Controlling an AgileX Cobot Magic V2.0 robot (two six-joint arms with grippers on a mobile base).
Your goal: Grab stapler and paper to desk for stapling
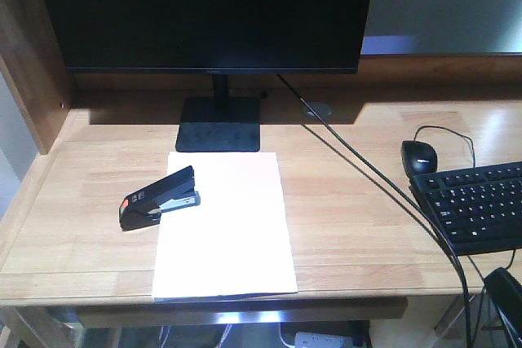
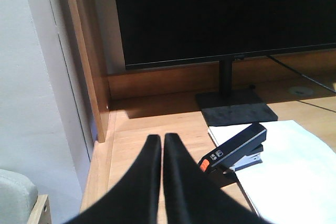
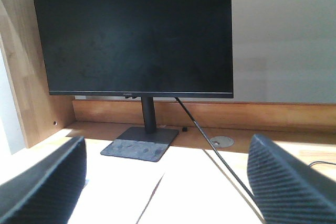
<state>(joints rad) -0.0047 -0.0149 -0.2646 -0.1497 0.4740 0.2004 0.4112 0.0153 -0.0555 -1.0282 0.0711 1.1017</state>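
Observation:
The black stapler [image 1: 159, 199] with its orange-red patch lies on the light-wood desk [image 1: 351, 201], its front end overlapping the left edge of the white paper [image 1: 228, 234]. The paper lies flat in front of the monitor base. In the left wrist view my left gripper [image 2: 160, 138] is shut with nothing in it, hovering left of and in front of the stapler [image 2: 236, 148], apart from it and from the paper [image 2: 294, 174]. My right gripper [image 3: 167, 145] is wide open and empty short of the paper [image 3: 121, 192], which is washed out by glare.
A black monitor [image 1: 204, 14] on a square base [image 1: 218, 134] stands at the back. A black mouse [image 1: 418, 155] and keyboard [image 1: 477, 205] sit at the right, with a cable [image 1: 367, 173] running diagonally across. A wood side panel [image 2: 86, 61] bounds the left.

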